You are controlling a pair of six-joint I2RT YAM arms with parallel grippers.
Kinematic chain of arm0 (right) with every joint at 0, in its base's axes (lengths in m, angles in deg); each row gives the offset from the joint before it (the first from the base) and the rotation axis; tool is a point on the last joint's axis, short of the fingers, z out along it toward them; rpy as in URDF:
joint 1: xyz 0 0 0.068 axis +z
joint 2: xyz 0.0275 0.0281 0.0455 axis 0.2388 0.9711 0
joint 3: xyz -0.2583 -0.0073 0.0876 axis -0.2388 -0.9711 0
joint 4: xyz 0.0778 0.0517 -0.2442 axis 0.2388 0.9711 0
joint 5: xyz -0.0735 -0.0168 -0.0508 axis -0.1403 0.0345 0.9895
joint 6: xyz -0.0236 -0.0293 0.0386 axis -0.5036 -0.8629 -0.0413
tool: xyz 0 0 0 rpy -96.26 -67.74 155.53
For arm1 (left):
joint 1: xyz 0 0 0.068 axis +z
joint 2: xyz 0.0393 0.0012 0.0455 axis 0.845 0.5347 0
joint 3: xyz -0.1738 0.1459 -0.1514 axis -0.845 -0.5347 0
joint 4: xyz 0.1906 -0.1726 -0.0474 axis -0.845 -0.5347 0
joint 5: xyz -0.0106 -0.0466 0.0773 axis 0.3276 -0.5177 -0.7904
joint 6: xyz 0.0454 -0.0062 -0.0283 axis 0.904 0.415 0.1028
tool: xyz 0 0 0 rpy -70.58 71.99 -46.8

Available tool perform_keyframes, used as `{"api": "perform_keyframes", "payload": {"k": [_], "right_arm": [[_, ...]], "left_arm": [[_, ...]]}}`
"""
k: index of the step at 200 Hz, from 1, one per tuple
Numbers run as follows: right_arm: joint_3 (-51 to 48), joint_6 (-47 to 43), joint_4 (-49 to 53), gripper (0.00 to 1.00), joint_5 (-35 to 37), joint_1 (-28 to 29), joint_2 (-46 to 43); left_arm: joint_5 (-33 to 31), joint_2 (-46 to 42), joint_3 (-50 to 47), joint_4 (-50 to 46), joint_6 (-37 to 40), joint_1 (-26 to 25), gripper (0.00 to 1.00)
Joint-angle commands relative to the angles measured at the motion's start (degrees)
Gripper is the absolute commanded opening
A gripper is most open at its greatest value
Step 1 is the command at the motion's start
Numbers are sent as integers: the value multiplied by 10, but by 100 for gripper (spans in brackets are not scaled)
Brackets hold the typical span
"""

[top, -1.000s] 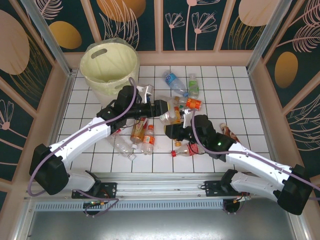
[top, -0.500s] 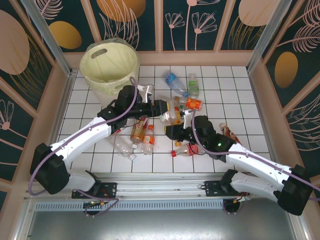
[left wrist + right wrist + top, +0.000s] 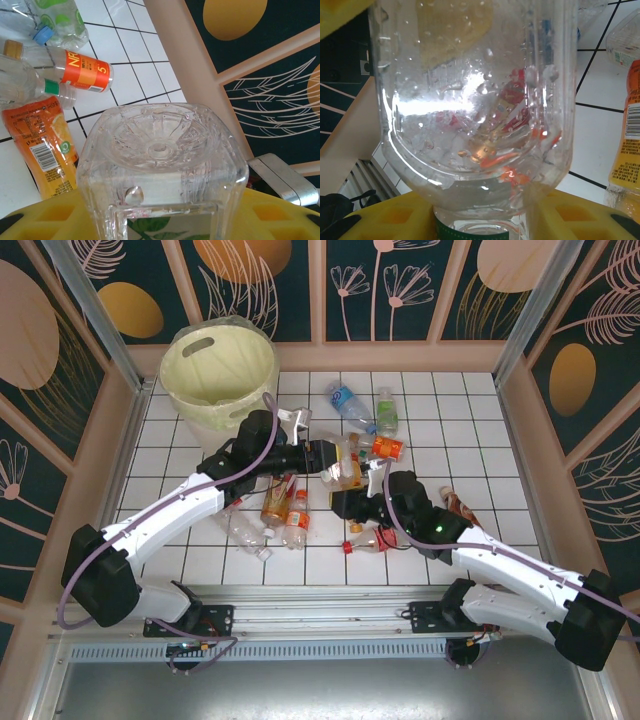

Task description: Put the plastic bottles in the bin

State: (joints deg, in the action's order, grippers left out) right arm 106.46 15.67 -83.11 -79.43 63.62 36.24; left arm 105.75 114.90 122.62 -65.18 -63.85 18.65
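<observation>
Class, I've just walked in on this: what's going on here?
Two robot arms are moving plastic bottles to the bin. The left gripper grips a square-based clear bottle; the right gripper is at the same bottle's neck, both over the pile mid-table. The rest lie on the tiles; the bin stands far left.

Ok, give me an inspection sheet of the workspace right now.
Surface: white tiled table, bottles scattered mid-table.
Job's things: loose plastic bottles on the tiles; bin in far left corner.
Clutter: nothing seen.
End effectors: left end effector shut on a square clear bottle; right end effector at the same bottle's neck.
Cables: purple cable along each arm.
Surroundings: patterned wall panels, metal rail at near edge.
</observation>
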Motion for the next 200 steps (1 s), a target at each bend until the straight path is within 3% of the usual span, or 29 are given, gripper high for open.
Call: {"api": "perform_keyframes", "payload": {"k": [1, 34, 118, 163, 200], "right_arm": [[2, -15, -11, 46, -12, -1, -10], [2, -15, -10, 49, -9, -1, -15], [3, -24, 1, 83, -9, -1, -30], [16, -46, 40, 99, -4, -1, -66], [27, -57, 79, 99, 30, -1, -111]], "left_arm": [[-15, 0, 21, 12, 26, -4, 44], [-14, 1, 24, 16, 32, -4, 43], [-48, -3, 49, -4, 36, -4, 43], [-105, 6, 118, -69, 78, -4, 46], [-126, 40, 219, -134, 110, 0, 48]]}}
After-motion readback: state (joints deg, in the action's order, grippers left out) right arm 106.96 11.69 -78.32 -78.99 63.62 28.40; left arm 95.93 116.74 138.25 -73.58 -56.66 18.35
